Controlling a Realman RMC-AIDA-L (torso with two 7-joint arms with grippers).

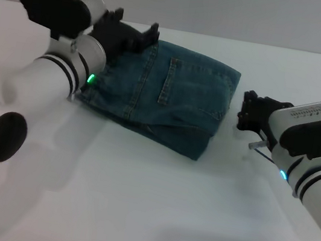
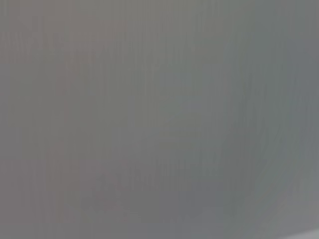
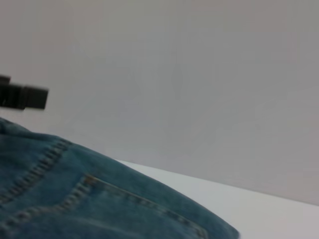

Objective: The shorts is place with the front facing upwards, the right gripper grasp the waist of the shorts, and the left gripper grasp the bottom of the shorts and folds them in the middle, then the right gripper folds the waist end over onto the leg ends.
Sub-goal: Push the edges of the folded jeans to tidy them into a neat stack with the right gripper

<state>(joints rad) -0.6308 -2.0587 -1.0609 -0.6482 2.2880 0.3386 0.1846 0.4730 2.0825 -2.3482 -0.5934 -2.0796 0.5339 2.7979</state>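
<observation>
Head view: the shorts (image 1: pixel 164 93) lie folded into a compact bundle on the white table (image 1: pixel 133 214) between both tools — long axis crosswise. Left gripper (image 1: pixel 128 35) hovers over their far corner, right gripper (image 1: pixel 253 114) just beside — the left is open; whether the right is cannot be told.

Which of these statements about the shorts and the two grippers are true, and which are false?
1. The shorts lie folded into a compact stack. True.
2. The right gripper holds the shorts. False: it is beside them, apart from the denim.
3. The left gripper is at the shorts' far left edge. True.
4. The shorts hang off the table. False: they lie wholly on it.
</observation>
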